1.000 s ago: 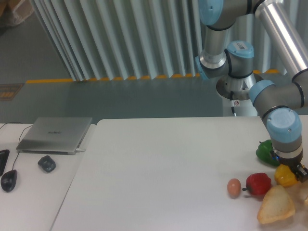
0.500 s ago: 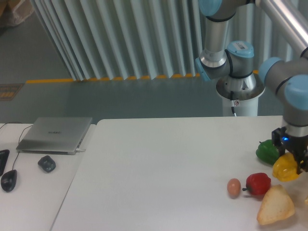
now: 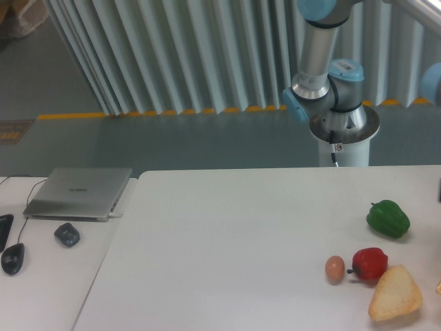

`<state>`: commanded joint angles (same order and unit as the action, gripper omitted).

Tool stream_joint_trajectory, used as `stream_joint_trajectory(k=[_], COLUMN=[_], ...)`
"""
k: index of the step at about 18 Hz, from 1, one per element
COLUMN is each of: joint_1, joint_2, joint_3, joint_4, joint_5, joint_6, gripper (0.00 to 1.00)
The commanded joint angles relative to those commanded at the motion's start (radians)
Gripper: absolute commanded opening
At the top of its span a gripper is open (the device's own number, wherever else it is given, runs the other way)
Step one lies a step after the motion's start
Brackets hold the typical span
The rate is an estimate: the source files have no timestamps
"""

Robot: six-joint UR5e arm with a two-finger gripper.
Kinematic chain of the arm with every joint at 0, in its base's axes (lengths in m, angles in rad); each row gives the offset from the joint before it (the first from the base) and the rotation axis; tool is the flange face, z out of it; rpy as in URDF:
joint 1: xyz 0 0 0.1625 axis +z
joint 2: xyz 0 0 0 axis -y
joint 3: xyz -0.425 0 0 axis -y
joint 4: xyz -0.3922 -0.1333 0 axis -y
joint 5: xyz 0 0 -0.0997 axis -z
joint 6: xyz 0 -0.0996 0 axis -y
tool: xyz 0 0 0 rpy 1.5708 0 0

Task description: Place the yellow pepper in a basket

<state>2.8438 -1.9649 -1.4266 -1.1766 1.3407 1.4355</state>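
Left: a closed laptop (image 3: 79, 192), a dark computer mouse (image 3: 67, 234) and a second mouse (image 3: 12, 258) lie on the side surface. Centre: the white table (image 3: 227, 241) is bare here. Right: a brown egg (image 3: 335, 267), a red pepper (image 3: 370, 263), a green pepper (image 3: 388, 218) and a tan bread wedge (image 3: 395, 293) rest on the table, the egg just beside the red pepper, the bread touching or nearly touching it. Behind stands the arm's base column (image 3: 324, 69). The yellow pepper does not appear in this view, and neither does a basket. The claw lies outside the frame, so its state cannot be told. Judged by kind, the yellow pepper is light, glossy and lumpy, hence slippery; grip across the broad body, not the stem.
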Motion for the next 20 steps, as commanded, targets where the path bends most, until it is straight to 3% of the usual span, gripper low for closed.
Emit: stream_joint_trajectory(k=[5,9,12,14,17,18,20], joint_1=[0.071,0.031,0.000,-0.004,-0.009,-0.011,-0.012], joint_2=[-0.045,-0.043,-0.051,-0.054,-0.055,-0.055,-0.052], joint_3=[0.006,0.009,0.009,0.008,0.006,0.005,0.005], joint_4=[0.048,0.045,0.048,0.048,0.048,0.048,0.045], joint_5=[0.027,0.251,0.317,0.316,0.308,0.308,0.296], joint_6=[0.198,0.282,0.313,0.316,0.316,0.316,0.316], gripper=[0.41,0.44,0.47,0.57,0.95,1.00,1.00])
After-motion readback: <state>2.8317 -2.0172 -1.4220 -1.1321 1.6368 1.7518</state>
